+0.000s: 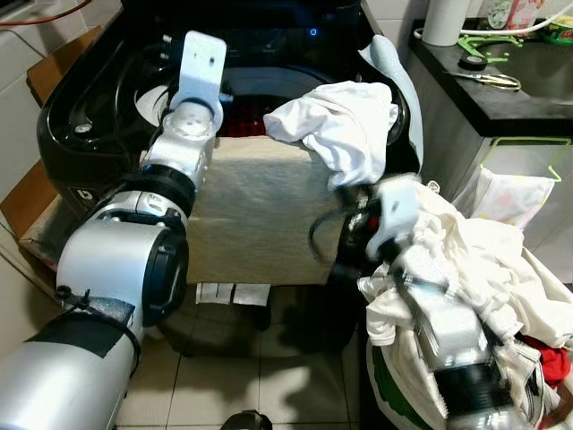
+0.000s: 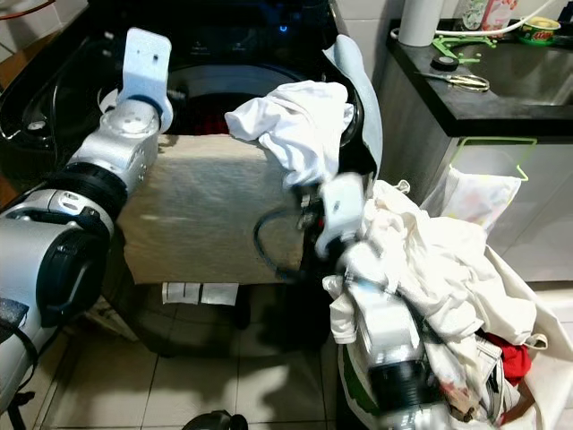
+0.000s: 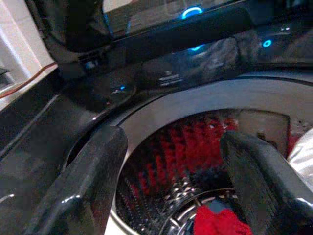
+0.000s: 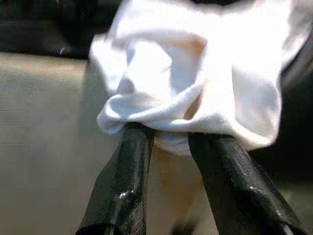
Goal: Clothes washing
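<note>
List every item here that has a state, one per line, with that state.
Washing machine: lid up, drum open, blue panel lights on.
Beige board: flat against the machine's front.
White garment: bunched on the rim, pinched by the right gripper.
Red clothing: lying inside the drum.
Left gripper: open, holding nothing, above the drum.
Laundry bag: heaped with white clothes.
Scissors: lying flat on the counter.
</note>
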{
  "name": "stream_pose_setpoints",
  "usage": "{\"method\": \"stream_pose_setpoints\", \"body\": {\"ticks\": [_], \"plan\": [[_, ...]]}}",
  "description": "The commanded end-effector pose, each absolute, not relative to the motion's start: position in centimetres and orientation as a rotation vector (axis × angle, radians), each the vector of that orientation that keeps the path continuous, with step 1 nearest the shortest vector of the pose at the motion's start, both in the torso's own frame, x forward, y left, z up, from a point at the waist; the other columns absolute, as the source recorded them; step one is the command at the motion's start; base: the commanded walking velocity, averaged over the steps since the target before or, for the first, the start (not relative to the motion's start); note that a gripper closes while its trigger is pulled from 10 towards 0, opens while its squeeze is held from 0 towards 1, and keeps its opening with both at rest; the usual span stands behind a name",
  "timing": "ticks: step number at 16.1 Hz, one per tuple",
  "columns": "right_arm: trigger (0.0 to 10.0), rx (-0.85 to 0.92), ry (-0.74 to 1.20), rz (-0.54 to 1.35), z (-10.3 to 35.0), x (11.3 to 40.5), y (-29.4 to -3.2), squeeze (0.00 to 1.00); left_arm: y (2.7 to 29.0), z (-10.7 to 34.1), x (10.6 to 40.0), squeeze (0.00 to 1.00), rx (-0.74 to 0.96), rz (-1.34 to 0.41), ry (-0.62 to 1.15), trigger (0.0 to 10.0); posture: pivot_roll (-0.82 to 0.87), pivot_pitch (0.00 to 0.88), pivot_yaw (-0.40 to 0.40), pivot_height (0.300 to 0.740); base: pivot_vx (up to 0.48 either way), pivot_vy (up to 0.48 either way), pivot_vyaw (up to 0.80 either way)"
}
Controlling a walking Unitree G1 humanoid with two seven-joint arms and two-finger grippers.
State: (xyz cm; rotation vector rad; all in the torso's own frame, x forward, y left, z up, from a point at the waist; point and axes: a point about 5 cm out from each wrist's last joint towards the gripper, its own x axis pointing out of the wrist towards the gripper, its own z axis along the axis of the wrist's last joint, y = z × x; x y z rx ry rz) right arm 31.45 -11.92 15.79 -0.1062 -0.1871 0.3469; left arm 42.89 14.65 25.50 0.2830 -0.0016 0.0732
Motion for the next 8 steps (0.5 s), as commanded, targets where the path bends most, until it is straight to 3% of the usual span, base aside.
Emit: {"method": "stream_pose_setpoints", "body": {"ticks": [1,7,8], "plan": [[10.0,-0.123,-0.214,0.334,16.3,31.6,-12.0,0.0,14.4,26.2,43.0,0.0,0.284,0.061,-0.02,10.0,-0.05,0.0,0.051,0.74,0.0,0.0,0.0],[10.0,-0.483,-0.625,0.242,28.6,35.8,-14.0,0.0,14.2,25.7,42.9,0.0,0.3,0.059,-0.012,10.0,-0.05,0.0,0.039,0.74,0.0,0.0,0.0],[10.0,-0.492,-0.597,0.225,29.0,36.9,-14.4,0.0,14.2,25.5,42.9,0.0,0.301,0.06,-0.008,10.0,-0.04,0.0,0.03,0.74,0.0,0.0,0.0]]}}
